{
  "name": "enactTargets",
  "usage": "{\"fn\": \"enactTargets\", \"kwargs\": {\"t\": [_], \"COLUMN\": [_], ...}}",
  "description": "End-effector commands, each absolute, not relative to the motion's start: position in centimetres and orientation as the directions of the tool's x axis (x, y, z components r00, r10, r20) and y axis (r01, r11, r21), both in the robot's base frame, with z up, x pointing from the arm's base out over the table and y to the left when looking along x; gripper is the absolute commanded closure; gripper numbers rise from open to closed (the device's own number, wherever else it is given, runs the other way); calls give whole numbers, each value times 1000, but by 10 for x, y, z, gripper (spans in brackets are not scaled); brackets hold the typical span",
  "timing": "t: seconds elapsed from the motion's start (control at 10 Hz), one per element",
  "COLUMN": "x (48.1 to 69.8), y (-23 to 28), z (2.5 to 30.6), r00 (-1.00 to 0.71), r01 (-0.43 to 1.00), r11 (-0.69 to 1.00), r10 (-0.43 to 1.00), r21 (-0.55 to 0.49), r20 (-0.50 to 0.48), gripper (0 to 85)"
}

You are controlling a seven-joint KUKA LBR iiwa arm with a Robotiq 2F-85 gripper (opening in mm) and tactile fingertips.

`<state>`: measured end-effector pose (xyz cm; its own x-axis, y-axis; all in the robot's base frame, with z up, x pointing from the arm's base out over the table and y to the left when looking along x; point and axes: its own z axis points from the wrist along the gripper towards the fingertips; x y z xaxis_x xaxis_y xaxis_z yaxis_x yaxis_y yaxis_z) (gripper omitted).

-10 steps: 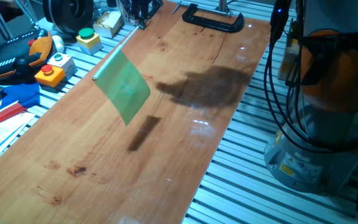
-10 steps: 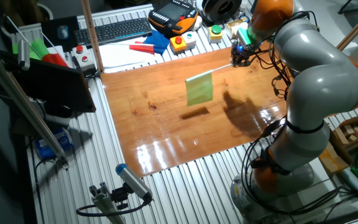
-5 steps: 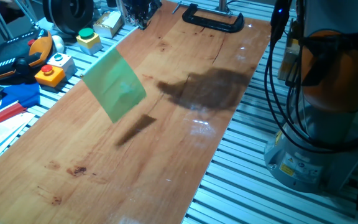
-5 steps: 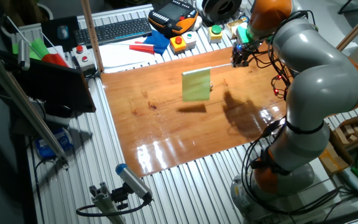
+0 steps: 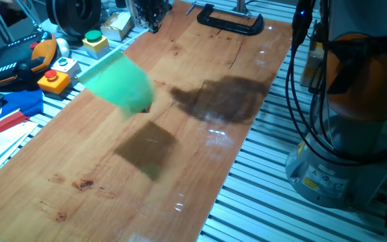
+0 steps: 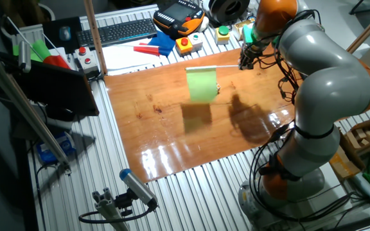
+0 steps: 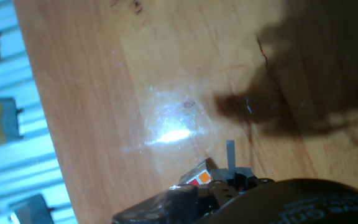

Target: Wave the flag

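The flag [image 5: 118,85] is a bright green sheet on a thin pale stick, held in the air above the wooden board [image 5: 200,154] and blurred by motion. In the other fixed view the flag [image 6: 202,85] hangs from its stick, which runs level to my gripper [image 6: 245,62] at the board's far edge. My gripper [image 5: 148,19] is shut on the stick's end. The hand view shows the board [image 7: 104,93], shadows and part of my hand; the green sheet is out of that view.
A black clamp [image 5: 230,20] grips the board's far end. Button boxes [image 5: 54,79], a blue block [image 5: 19,102] and a teach pendant [image 6: 178,16] lie beside the board. A keyboard [image 6: 117,31] sits behind. A small orange-and-white thing [image 7: 199,178] shows by my hand.
The flag has swung left and upward over the last second. Its sheet has turned flatter to the board, and its shadow has widened from a thin streak to a broad patch.
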<state>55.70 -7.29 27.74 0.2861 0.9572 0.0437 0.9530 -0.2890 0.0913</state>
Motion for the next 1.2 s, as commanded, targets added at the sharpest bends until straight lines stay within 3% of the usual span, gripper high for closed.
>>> {"fn": "enactTargets", "kwargs": {"t": [0.0, 0.7, 0.9, 1.1], "x": [557, 556, 556, 555], "y": [-73, -73, -75, -75], "z": [278, 278, 279, 279], "r00": [922, 940, 898, 751], "r01": [381, 340, 439, 659], "r11": [-920, -938, -896, -748], "r10": [385, 340, 438, 660], "r21": [93, 69, 73, 78], "r20": [40, -20, -28, -21], "gripper": [843, 843, 843, 843]}}
